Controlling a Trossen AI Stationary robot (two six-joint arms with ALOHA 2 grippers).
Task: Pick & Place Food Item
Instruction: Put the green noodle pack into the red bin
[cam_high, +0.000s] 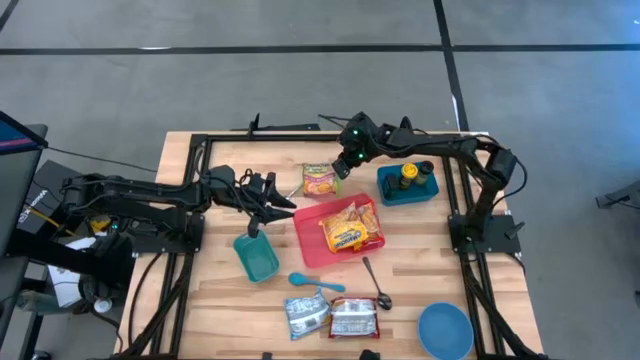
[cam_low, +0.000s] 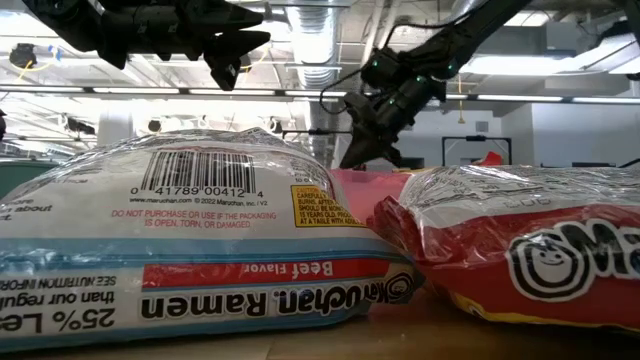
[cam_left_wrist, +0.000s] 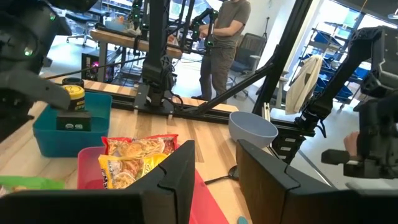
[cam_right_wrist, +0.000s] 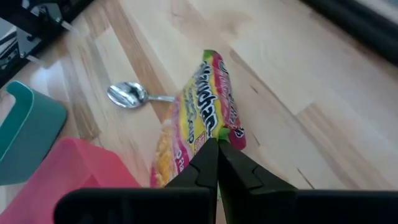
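Grey concrete floor is surrounding the wooden table (cam_high: 215, 300) I am working over, and beyond it I am seeing a workshop with benches where a person (cam_left_wrist: 225, 37) is standing.

Taking the red tray (cam_high: 312, 243) at table centre as my clock face: two ramen packets, one of them yellow (cam_high: 343, 235), are lying in it. At about 12 o'clock a green-and-pink ramen packet (cam_high: 320, 180) is lying on the wood, just beside the tray's far edge. At 2 o'clock a blue bin (cam_high: 390, 190) is holding a yellow-lidded jar (cam_high: 408, 172) and another dark container. At 8 o'clock a teal container (cam_high: 258, 259) is sitting near the tray. At 6 o'clock a blue spoon (cam_high: 303, 281) and a metal spoon (cam_high: 375, 286) are lying, with two silver ramen packs (cam_high: 330, 318) farther out, filling the low view. At 5 o'clock a blue bowl (cam_high: 445, 330) is sitting near the table corner.

My right gripper (cam_right_wrist: 217, 152) is holding the green-and-pink packet with its fingers pressed fully together, pinching the thin edge of the wrapper.

My left gripper (cam_left_wrist: 214, 163) is hanging at 9 o'clock, above the teal container, with its fingers partly apart and nothing between them.
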